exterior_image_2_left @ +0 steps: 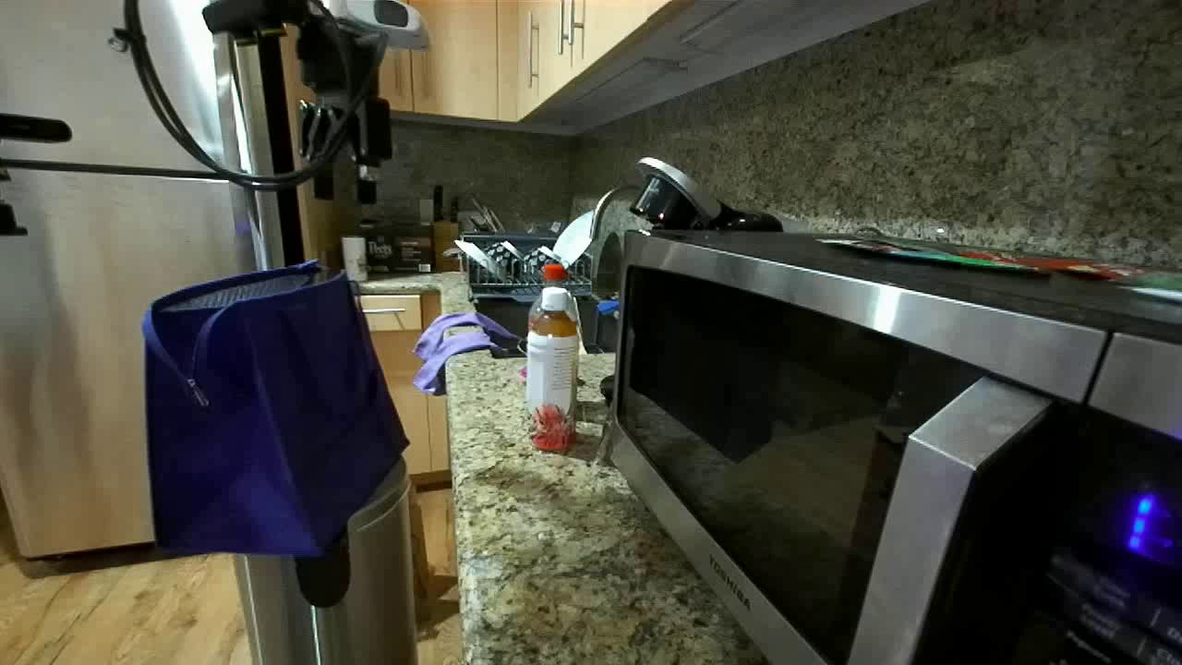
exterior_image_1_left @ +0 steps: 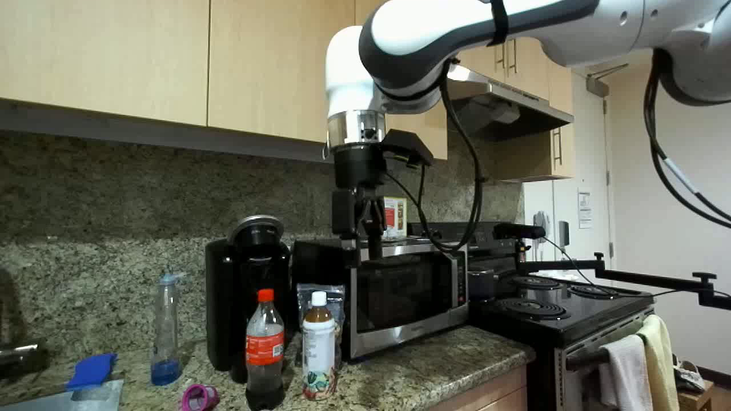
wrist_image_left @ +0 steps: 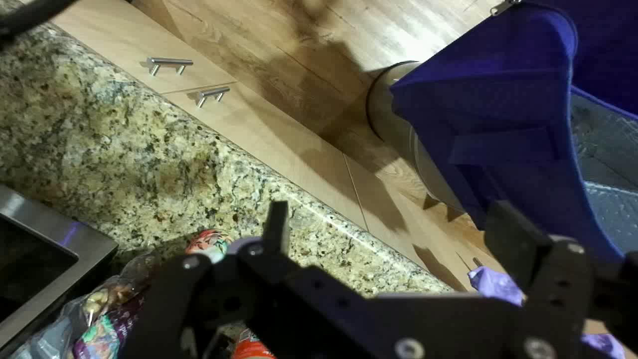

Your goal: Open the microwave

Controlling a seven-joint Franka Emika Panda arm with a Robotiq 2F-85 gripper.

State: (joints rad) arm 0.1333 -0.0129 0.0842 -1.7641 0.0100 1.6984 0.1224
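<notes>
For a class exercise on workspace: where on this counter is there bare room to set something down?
Bare granite lies between the microwave and the counter's front edge, from the white-capped bottle toward the stove. Crowded: beside the microwave, where the white-capped bottle, a red-capped bottle, a plastic bag and the coffee maker sit close together.

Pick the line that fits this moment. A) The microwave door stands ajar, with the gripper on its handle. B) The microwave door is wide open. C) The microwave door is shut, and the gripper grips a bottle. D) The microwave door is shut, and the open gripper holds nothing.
D: both exterior views show the microwave with its door closed, and in the wrist view the gripper is spread wide with nothing held.
</notes>
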